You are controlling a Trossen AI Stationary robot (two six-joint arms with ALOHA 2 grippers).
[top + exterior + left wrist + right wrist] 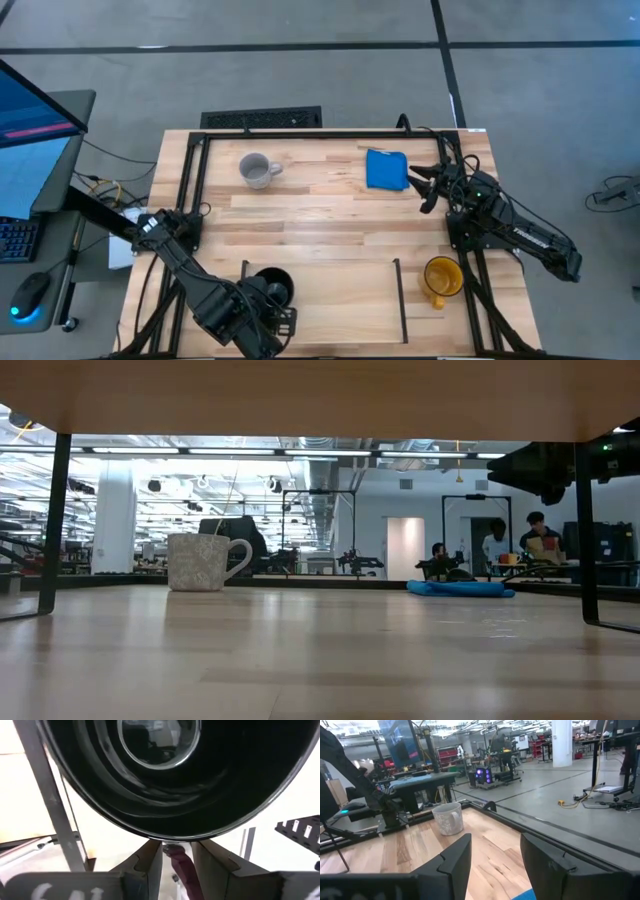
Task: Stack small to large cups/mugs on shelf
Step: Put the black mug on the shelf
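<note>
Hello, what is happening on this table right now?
A two-armed robot is sorting mugs. The left gripper is at the black mug on the shelf, its fingers close to the rim. The yellow mug stands just outside the shelf's bar. The grey mug waits at the far side, and the right gripper hovers open by the blue cloth.

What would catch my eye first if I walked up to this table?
Probably the left gripper at the near edge, right at a shiny black mug whose dark inside fills its wrist camera. Next, the bright yellow-orange mug near the right corner, then the blue cloth at the far side by the open right gripper.
</note>
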